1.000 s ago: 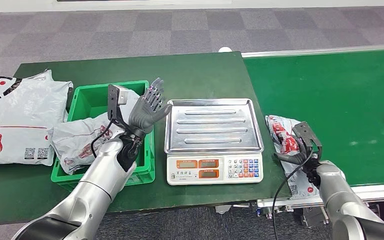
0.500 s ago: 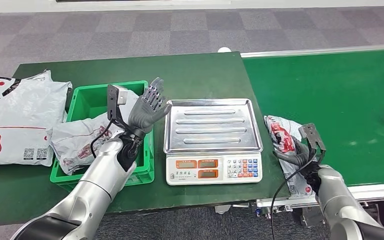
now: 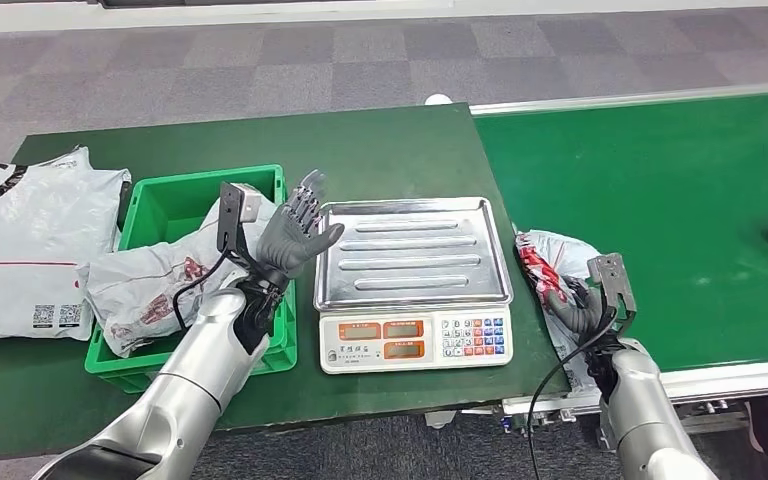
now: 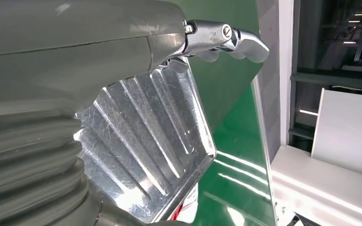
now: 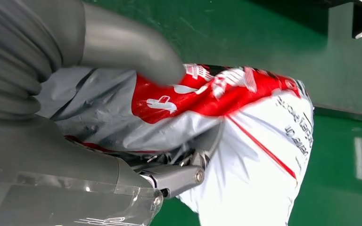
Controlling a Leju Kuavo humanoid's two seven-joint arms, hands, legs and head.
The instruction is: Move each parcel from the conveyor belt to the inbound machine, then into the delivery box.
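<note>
One parcel (image 3: 550, 270) in the right hand's (image 3: 578, 308) grip, at the conveyor belt's (image 3: 680, 200) near edge.
Belt at 3 o'clock, scale tray (image 3: 410, 250) centre, green box (image 3: 175, 205) at 9; the soft bag may slip or snag on the tray rim. Left hand (image 3: 290, 230) hovers with fingers spread, holding nothing.

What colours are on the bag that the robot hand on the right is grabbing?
The parcel is grey-white plastic with red and black print, clearest in the right wrist view.

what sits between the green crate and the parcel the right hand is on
The scale with its steel tray, seen in the head view, stands between green crate and parcel under the right hand.
</note>
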